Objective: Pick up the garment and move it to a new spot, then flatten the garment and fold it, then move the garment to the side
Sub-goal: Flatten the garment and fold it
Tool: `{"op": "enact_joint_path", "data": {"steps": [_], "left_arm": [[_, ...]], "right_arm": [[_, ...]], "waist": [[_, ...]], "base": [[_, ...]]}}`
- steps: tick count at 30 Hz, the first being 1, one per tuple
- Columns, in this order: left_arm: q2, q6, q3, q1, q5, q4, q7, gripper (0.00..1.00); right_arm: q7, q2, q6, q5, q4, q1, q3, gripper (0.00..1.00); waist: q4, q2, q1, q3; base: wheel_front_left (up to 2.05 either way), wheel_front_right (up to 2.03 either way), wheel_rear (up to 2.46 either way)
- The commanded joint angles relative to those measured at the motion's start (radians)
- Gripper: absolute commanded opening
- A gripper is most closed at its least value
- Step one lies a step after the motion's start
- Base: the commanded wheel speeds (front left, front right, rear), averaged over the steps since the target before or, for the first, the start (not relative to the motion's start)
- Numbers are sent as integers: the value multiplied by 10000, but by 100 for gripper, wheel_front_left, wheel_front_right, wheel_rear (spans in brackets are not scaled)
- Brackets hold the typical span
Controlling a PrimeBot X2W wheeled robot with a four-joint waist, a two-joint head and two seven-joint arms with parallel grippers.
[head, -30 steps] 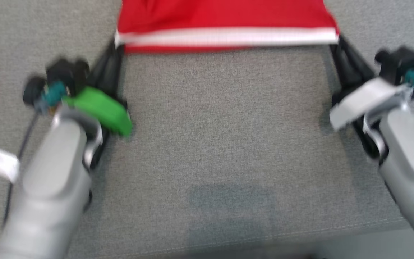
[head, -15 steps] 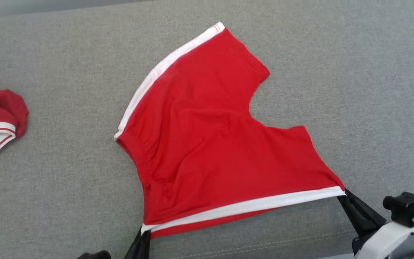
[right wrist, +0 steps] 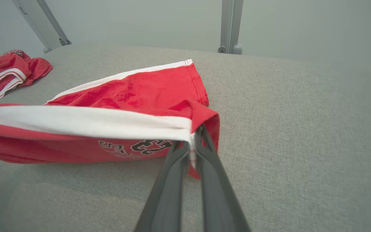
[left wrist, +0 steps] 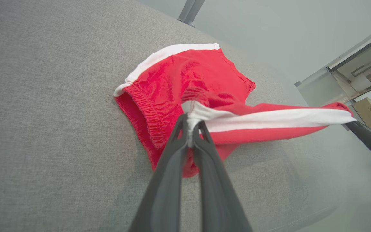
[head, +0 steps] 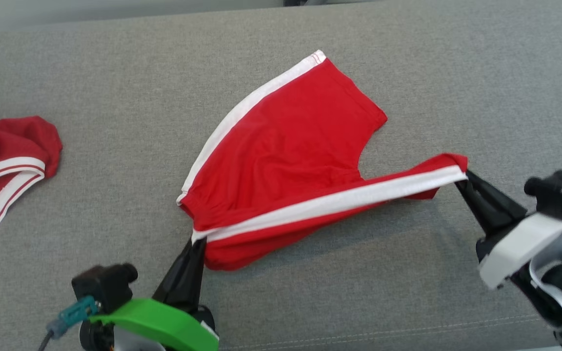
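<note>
The grey fabric-covered bench [head: 66,73] carries everything. Near its middle, closer to the near edge, lies the garment [head: 286,146]: red shorts with a white stripe down each side. The far half rests flat on the bench. The near half is lifted and pulled taut into a line between the two arms, with its underside and a dark printed number showing in the right wrist view. A second red garment [head: 3,156] sits crumpled well apart toward the left end.

The left gripper [head: 195,241] is pinched closed on the waistband end of the near white stripe. The right gripper [head: 461,178] is likewise clamped tight on the hem end of that stripe, held higher off the bench.

This looks like the folding step, with the near side raised, apparently to go over the far one. The next move calls for both arms to carry the stripe evenly toward the far edge, keep it taut, line it up over the far stripe, lower it and only then let go.
</note>
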Motion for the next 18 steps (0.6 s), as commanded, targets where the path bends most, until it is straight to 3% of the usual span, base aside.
{"op": "enact_joint_path", "data": {"steps": [1, 4, 6, 11, 18], "left_arm": [[7, 49, 36, -526, 48, -5, 194, 0], [-181, 162, 69, -1791, 84, 299, 718, 0], [-311, 218, 72, -2641, 197, 711, 966, 0], [-780, 100, 25, -4493, 334, 2021, 1156, 0], [-1204, 44, -26, -6212, 678, 3939, 989, 0]], "right_arm": [[136, -188, -18, -59, 129, -593, 100, 0], [496, -475, -13, -57, 650, -2234, 605, 0], [685, -318, -18, 319, 1146, -3243, 921, 0], [898, -488, -17, 310, 2628, -5749, 1758, 0], [769, -377, -17, 302, 4741, -7845, 2839, 0]], "waist": [[593, -1, 1, 822], [1027, -1, 1, 1510], [1323, -1, 1, 1954], [1858, -1, 1, 2869], [2254, -1, 1, 3409]], "base": [[0, 0, 0], [0, 0, 0], [0, 0, 0], [0, 0, 0], [0, 0, 0]]}}
